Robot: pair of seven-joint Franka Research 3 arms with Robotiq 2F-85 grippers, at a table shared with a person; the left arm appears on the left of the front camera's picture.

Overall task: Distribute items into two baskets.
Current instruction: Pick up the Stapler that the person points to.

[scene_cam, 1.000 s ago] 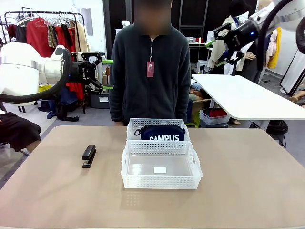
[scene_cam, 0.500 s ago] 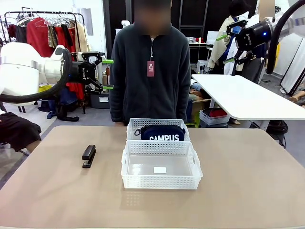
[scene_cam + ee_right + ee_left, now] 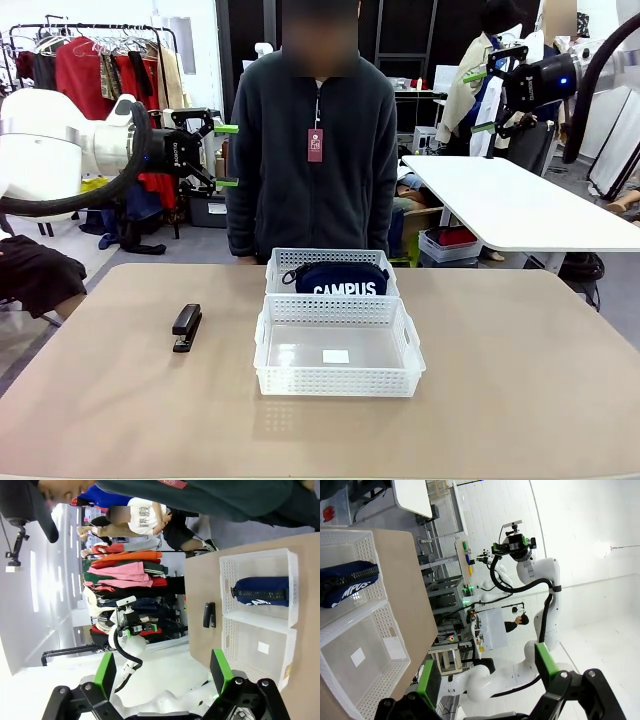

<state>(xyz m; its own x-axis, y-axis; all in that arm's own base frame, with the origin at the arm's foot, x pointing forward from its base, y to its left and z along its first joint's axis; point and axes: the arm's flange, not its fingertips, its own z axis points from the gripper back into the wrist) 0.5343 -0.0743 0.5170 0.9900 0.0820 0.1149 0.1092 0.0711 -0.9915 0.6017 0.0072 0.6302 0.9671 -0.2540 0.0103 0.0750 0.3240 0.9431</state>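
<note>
Black stapler [image 3: 186,327] lies left of the near basket [image 3: 338,381], long axis near-far, nearest my raised, wide-apart left tool [image 3: 228,156].

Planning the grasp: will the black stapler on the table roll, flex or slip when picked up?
The stapler lies flat on the table, long and low: probably won't roll or tip. Looks rigid, likely dense for its size. Smooth black casing may slip.
</note>
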